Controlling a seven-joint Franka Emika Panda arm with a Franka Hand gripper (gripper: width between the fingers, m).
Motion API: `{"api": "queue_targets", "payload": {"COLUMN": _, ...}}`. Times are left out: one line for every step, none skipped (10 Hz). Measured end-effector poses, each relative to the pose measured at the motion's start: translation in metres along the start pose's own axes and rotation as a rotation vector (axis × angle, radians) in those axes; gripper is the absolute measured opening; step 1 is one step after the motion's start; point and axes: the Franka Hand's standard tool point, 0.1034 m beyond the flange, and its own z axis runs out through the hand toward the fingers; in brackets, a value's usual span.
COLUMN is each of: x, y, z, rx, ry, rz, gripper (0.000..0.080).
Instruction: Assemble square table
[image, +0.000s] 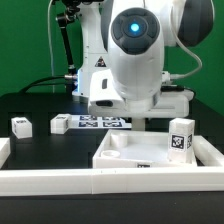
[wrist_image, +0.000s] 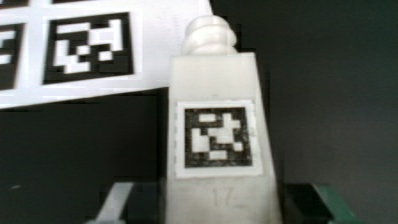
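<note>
In the wrist view a white table leg (wrist_image: 217, 110) with a black-and-white tag lies on the dark table, its knobbed end pointing away from me. My gripper (wrist_image: 217, 206) straddles its near end, and the fingers (wrist_image: 121, 200) press in on both sides of it. In the exterior view the square table top (image: 125, 152) lies at the front right with one leg (image: 180, 135) standing at its near right corner. Two more legs (image: 22, 125) (image: 60, 124) lie on the exterior view's left. The arm's body hides the gripper there.
The marker board (wrist_image: 71, 50) lies right beside the held leg, and it shows behind the table top (image: 100, 123) in the exterior view. White barrier rails (image: 60, 181) run along the front and the exterior view's left.
</note>
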Motion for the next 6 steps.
{"api": "queue_targets", "payload": {"x": -0.005, "y": 0.004, "z": -0.013, "rx": 0.011, "ry": -0.007, "rz": -0.013, "gripper": 0.029}}
{"api": "queue_targets", "payload": {"x": -0.009, "y": 0.009, "z": -0.03, "rx": 0.022, "ry": 0.014, "rz": -0.019, "gripper": 0.029}}
{"api": "queue_targets", "payload": {"x": -0.015, "y": 0.013, "z": -0.041, "rx": 0.031, "ry": 0.009, "rz": -0.015, "gripper": 0.029}}
{"api": "queue_targets", "payload": {"x": -0.013, "y": 0.016, "z": -0.047, "rx": 0.035, "ry": 0.021, "rz": -0.01, "gripper": 0.029}}
{"api": "queue_targets", "payload": {"x": -0.006, "y": 0.016, "z": -0.057, "rx": 0.038, "ry": 0.09, "rz": -0.013, "gripper": 0.029}}
{"api": "queue_targets", "payload": {"x": -0.003, "y": 0.017, "z": -0.067, "rx": 0.044, "ry": 0.182, "rz": -0.016, "gripper": 0.029}}
